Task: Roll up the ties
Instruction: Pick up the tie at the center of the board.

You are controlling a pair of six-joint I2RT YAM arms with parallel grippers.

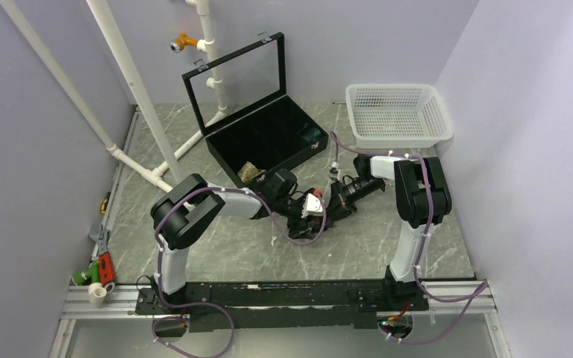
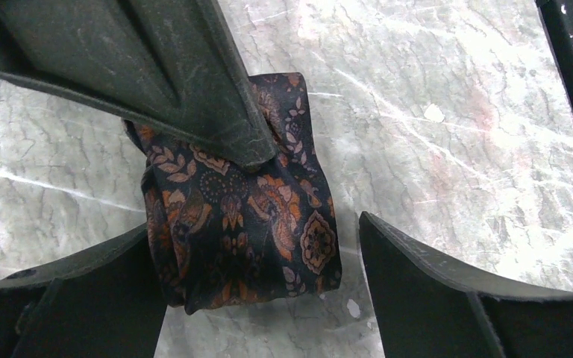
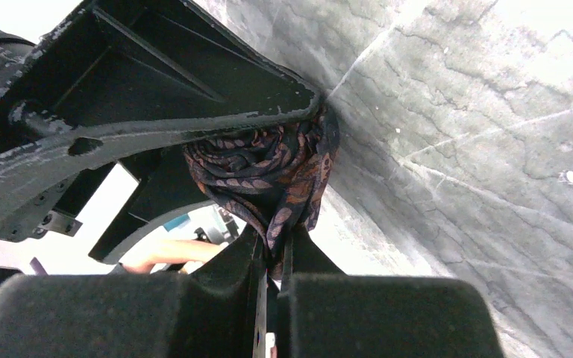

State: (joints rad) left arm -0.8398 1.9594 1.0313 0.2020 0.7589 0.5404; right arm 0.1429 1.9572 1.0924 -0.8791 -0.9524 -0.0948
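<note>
- Overall, a grey marbled counter (image 1: 231,257) sits between lavender walls (image 1: 530,112).
- White pipes (image 1: 133,82) slant over its left edge. An open black case (image 1: 268,138) stands at the middle of the far edge, and a white basket (image 1: 403,136) in the far right corner.
- Mid-counter, the dark brown-maroon tie (image 2: 268,216) lies rolled.
- The left claw (image 2: 254,246) has its jaws apart around the roll. The right claw (image 3: 272,250) is pinched onto its fabric, crowding the left wrist view.

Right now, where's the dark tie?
Central, near the black case; left wrist view shows the tie rolled between the left gripper's fingers, right gripper pinching it.
</note>
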